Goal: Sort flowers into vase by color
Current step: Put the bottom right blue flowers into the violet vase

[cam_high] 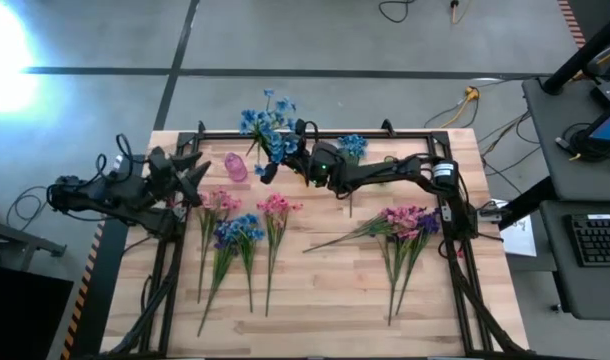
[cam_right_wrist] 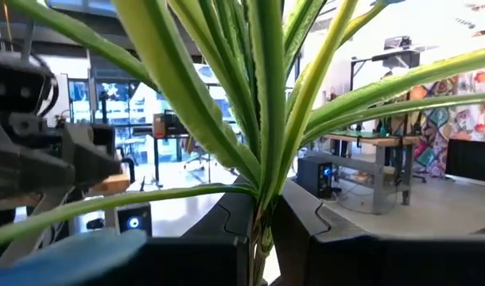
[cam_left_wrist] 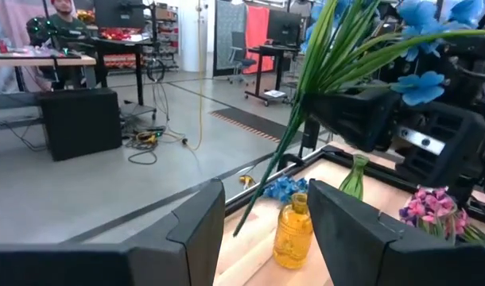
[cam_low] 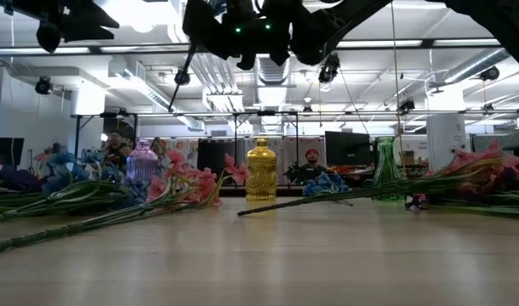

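Observation:
My right gripper [cam_high: 285, 152] is above the far middle of the table, shut on a blue flower sprig [cam_high: 267, 124]. Its blossoms are up toward the far edge and its thin stem [cam_left_wrist: 266, 171] slants down over the vases. A pink vase [cam_high: 235, 167], a yellow vase [cam_low: 261, 170] and a green vase [cam_low: 387, 167] stand in a row along the far edge. A small blue sprig [cam_high: 352, 146] lies by the green vase. My left gripper [cam_high: 193, 178] hovers open at the far left, aimed at the yellow vase [cam_left_wrist: 294, 232]. My right gripper pinches the blue sprig's stem [cam_right_wrist: 261, 210] between its two fingers, just below where the long green leaves fan out. The fingers lie across the stem. The sprig is lifted clear, with blossoms above the fingers and the bare stem end [cam_low: 185, 72] hanging below at a slant.
Pink sprigs [cam_high: 217, 206] [cam_high: 277, 210] and a blue-and-purple bunch [cam_high: 239, 232] lie on the left half of the table, and a pink-and-purple bunch [cam_high: 409, 221] lies on the right half. The near half of the wooden table [cam_high: 325, 310] holds only stems. People sit in the room beyond.

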Controlling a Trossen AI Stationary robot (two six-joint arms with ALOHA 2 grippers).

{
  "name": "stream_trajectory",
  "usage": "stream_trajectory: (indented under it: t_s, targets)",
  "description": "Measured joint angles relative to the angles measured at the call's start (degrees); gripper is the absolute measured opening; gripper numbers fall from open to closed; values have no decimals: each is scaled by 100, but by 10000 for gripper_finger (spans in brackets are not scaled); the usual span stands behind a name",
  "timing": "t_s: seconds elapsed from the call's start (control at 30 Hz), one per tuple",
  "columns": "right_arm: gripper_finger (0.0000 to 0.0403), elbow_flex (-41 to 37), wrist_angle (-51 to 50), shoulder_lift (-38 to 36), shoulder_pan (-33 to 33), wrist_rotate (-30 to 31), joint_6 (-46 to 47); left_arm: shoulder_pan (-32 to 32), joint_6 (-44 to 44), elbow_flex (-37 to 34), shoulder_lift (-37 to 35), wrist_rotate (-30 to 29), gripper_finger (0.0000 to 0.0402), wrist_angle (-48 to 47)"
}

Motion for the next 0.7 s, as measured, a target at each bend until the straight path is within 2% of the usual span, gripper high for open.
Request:
stream_trajectory:
  t_s: [0.27, 0.4, 0.7]
  targets:
    - [22, 284, 32, 97, -70, -62, 64, 0, 47, -2, -206, -1, 168, -94]
    - [22, 671, -47, 463, -89, -222, 127, 0, 46, -4, -198, 1, 168, -121]
    - [22, 2491, -2043, 1347, -100, -326, -65, 0, 6, -7, -193, 1, 168, -227]
